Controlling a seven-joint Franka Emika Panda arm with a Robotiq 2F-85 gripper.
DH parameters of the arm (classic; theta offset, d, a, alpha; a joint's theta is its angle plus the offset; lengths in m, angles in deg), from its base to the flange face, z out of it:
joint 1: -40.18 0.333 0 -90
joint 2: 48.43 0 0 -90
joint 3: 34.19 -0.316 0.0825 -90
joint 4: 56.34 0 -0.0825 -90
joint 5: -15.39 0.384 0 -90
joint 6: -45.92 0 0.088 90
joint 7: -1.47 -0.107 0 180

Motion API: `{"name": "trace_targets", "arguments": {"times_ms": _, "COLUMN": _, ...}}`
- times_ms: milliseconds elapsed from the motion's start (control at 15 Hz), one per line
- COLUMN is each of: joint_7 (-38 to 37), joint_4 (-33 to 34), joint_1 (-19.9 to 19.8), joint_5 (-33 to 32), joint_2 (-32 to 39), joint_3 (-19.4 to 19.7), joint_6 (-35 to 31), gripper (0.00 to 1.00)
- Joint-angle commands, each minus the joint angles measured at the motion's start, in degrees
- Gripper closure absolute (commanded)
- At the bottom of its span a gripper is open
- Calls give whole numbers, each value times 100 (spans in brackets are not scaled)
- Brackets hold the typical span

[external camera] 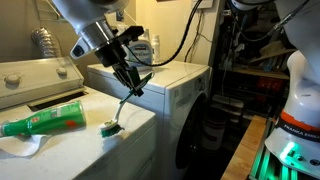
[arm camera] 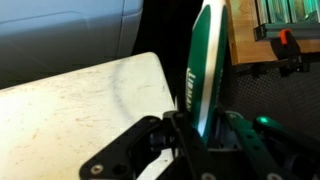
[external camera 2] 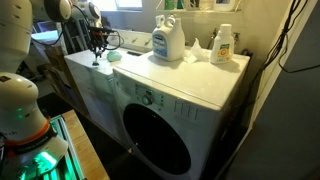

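Dim warm indoor light, soft shadows, blurred wrist view

White washer top point(external camera: 85, 145), green tube point(external camera: 45, 121) on white cloth point(external camera: 22, 147), scrub brush point(external camera: 121, 110) head touching surface

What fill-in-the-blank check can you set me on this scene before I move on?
1. The gripper has its jaws shut on a green and white ____.
2. Its bristle end points ____, toward the white machine top.
3. The tube lying beside the white cloth is ____ in colour.
Missing words: scrub brush; down; green.
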Motion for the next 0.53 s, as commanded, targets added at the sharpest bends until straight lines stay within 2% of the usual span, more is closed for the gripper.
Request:
{"name": "trace_targets", "arguments": {"times_ms": 0, "joint_7": -140, "joint_4": -541, "joint_1": -304, "joint_5": -95, "joint_2": -917, "joint_3": 95, "joint_6": -233, "gripper": 94}}
{"name": "trace_targets", "arguments": {"times_ms": 200, "joint_7": -307, "joint_4": -607, "joint_1": -495, "joint_5": -404, "joint_2": -1263, "joint_3": 336, "joint_6": -332, "gripper": 94}}
{"name": "trace_targets", "arguments": {"times_ms": 467, "joint_7": -730, "joint_4": -875, "joint_1": -801, "joint_5": -577, "joint_2": -1323, "joint_3": 687, "joint_6": -1105, "gripper": 94}}
